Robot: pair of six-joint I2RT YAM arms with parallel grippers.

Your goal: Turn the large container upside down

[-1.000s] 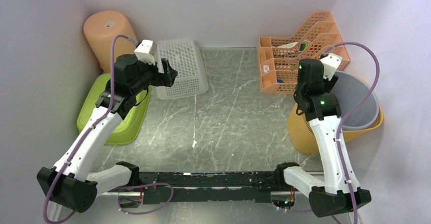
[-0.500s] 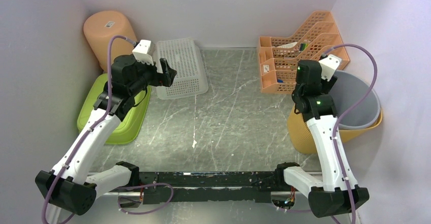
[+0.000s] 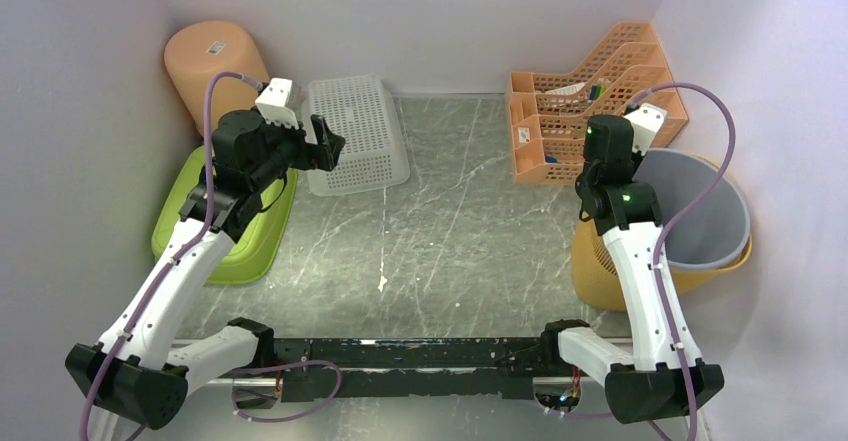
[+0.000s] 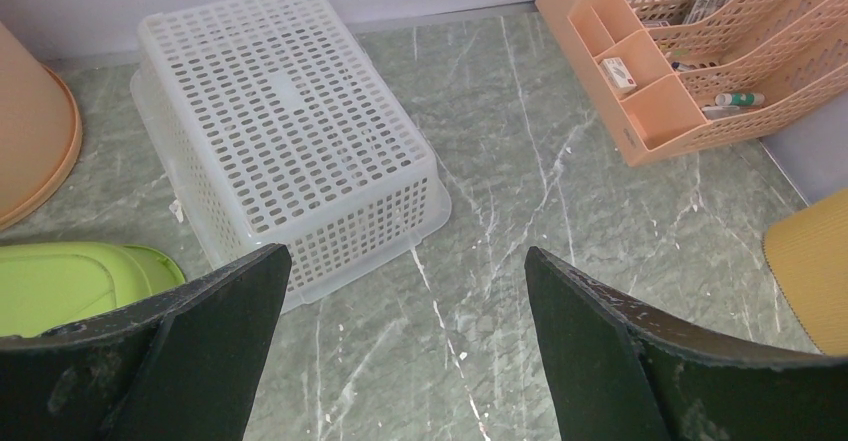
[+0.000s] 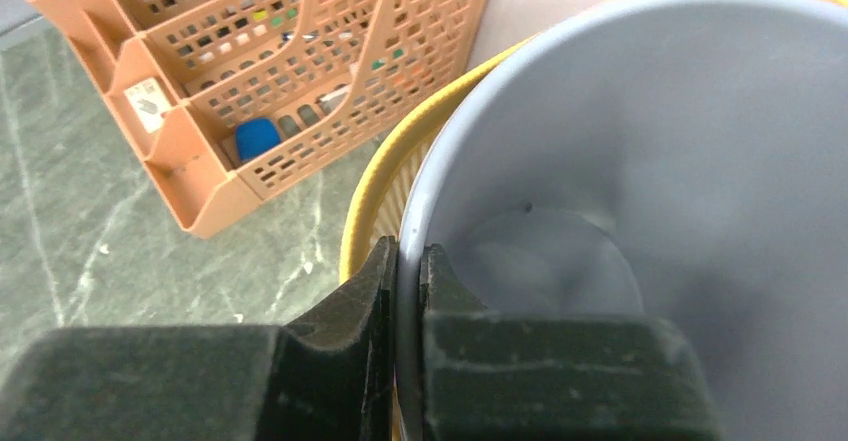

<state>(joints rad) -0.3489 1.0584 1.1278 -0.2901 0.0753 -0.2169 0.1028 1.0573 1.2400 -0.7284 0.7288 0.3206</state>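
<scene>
The large container is a grey bucket (image 3: 705, 211) standing mouth up, nested inside a yellow mesh basket (image 3: 598, 273) at the right edge of the table. In the right wrist view my right gripper (image 5: 408, 251) is shut on the near-left rim of the grey bucket (image 5: 650, 141), one finger inside the wall and one between bucket and yellow basket (image 5: 372, 181). My left gripper (image 3: 330, 143) hovers open over the table's left side with nothing between its fingers (image 4: 225, 311).
An upturned white mesh basket (image 3: 355, 133) lies at the back centre-left, just ahead of the left gripper. An upturned orange bin (image 3: 215, 61) and a green tub (image 3: 240, 246) sit at the left. An orange desk organiser (image 3: 570, 111) stands behind the bucket.
The right gripper has closed onto the grey bucket's rim. The bucket has shifted a little in the yellow basket. The left arm has drifted slightly left, still open.
</scene>
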